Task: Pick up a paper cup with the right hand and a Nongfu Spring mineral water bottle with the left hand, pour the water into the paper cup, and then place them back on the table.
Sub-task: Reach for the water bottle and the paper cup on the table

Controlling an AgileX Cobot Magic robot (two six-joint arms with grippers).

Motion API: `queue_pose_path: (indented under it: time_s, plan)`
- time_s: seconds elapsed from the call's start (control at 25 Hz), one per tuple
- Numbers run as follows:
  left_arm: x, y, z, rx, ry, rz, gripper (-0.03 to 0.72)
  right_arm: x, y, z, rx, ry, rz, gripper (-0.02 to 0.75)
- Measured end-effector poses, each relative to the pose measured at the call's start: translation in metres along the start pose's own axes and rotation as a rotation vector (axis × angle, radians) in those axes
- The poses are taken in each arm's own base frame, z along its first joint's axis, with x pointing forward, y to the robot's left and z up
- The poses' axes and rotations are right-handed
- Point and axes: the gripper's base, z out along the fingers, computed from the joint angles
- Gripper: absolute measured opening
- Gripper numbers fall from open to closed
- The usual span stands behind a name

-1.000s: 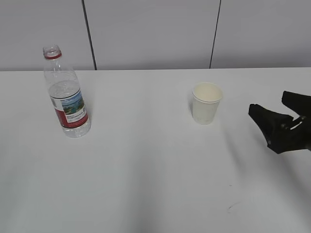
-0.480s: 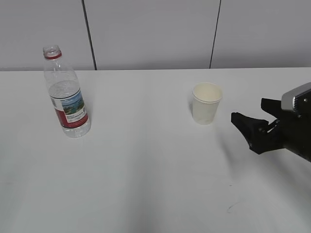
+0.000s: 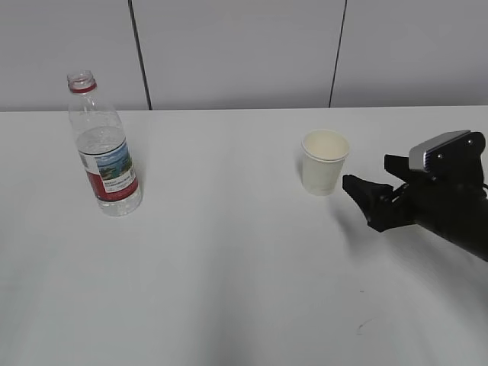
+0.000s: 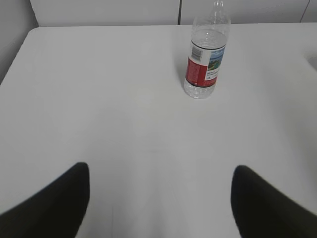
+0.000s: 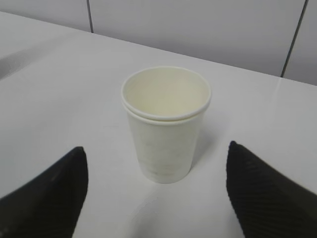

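Observation:
The cream-white paper cup (image 3: 325,162) stands upright on the white table (image 3: 229,252), right of middle. It also shows in the right wrist view (image 5: 166,124), just ahead of the jaws and centred between them. My right gripper (image 3: 368,191) is open and empty, its fingertips (image 3: 352,184) a short way right of the cup, not touching it. The uncapped Nongfu Spring bottle (image 3: 104,149), clear with a red neck ring and red-and-white label, stands upright at the far left. In the left wrist view the bottle (image 4: 205,54) is far ahead of my open, empty left gripper (image 4: 159,171). The left arm is out of the exterior view.
A small dark scratch mark (image 3: 364,324) lies on the table near the front right. A grey panelled wall (image 3: 244,53) runs behind the table's back edge. The table's left edge (image 4: 12,64) shows in the left wrist view.
My right gripper has moved left across the table toward the paper cup, and its silver-grey wrist block has come into view. The cup and bottle have not moved.

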Motion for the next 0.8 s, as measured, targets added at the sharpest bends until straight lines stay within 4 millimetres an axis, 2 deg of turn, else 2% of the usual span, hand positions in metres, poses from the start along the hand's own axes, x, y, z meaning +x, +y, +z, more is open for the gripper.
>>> queue_pose_path:
  time_s: [0.52, 0.8]
  plan:
    - [0.000, 0.000, 0.000, 0.000, 0.000, 0.000, 0.526, 0.021, -0.009, 0.037, -0.040, 0.005, -0.009, 0.653]
    - [0.000, 0.000, 0.000, 0.000, 0.000, 0.000, 0.526, 0.024, -0.012, 0.050, -0.058, -0.016, -0.023, 0.653]
